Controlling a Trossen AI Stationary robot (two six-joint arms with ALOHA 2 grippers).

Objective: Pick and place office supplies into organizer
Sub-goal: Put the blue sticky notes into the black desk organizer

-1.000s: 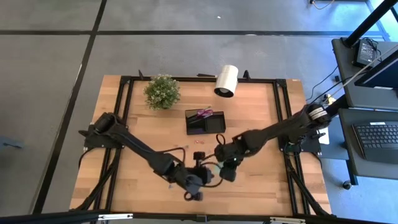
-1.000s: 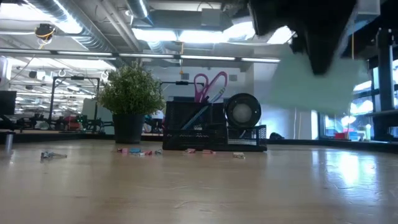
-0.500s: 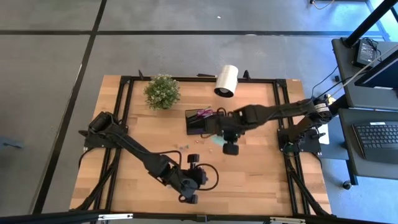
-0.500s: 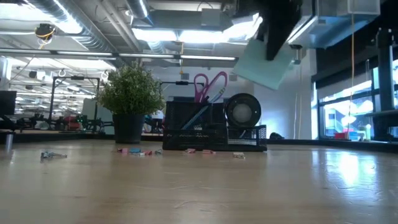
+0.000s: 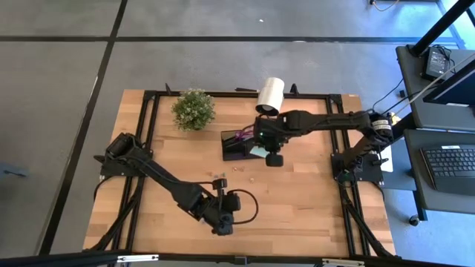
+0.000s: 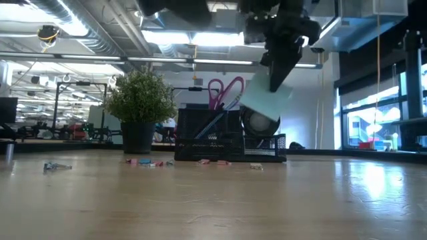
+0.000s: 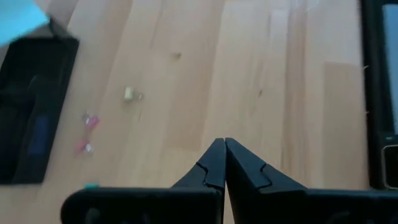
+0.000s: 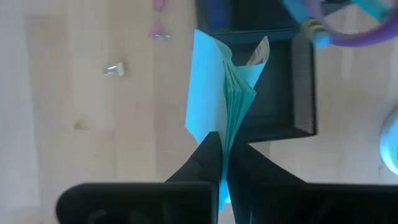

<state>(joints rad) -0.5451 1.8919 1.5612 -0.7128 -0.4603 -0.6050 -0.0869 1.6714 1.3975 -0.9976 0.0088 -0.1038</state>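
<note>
My right gripper (image 5: 261, 150) hangs above the black organizer (image 5: 239, 145), shut on the light green sticky-note pad (image 8: 214, 93). The low view shows the pad (image 6: 265, 103) in the air in front of the organizer (image 6: 203, 140). Purple-handled scissors (image 6: 223, 90) stand in the organizer's taller compartment. Small clips (image 5: 236, 169) lie on the wood near the organizer. My left gripper (image 5: 224, 222) is near the table's front edge, shut and touching nothing (image 7: 224, 163). My right gripper pinches the sticky-note pad at one edge (image 8: 222, 144) between its two fingers, which come from above and point steeply down. The pad hangs tilted below the fingers, clear of the organizer and the table. Its loose sheets fan apart at the free end (image 8: 245, 93).
A potted plant (image 5: 194, 109) and a white lamp head (image 5: 270, 96) stand at the table's far edge beside the organizer. More clips (image 6: 150, 162) and a metal clip (image 6: 57, 167) lie on the wood. Black frame rails (image 5: 338, 141) border the table.
My right gripper has carried the sticky-note pad from the table's middle toward the far edge, rising a little, to above the organizer. It has rolled on the way, so the pad now hangs tilted. My left gripper has stayed shut and tipped slightly.
</note>
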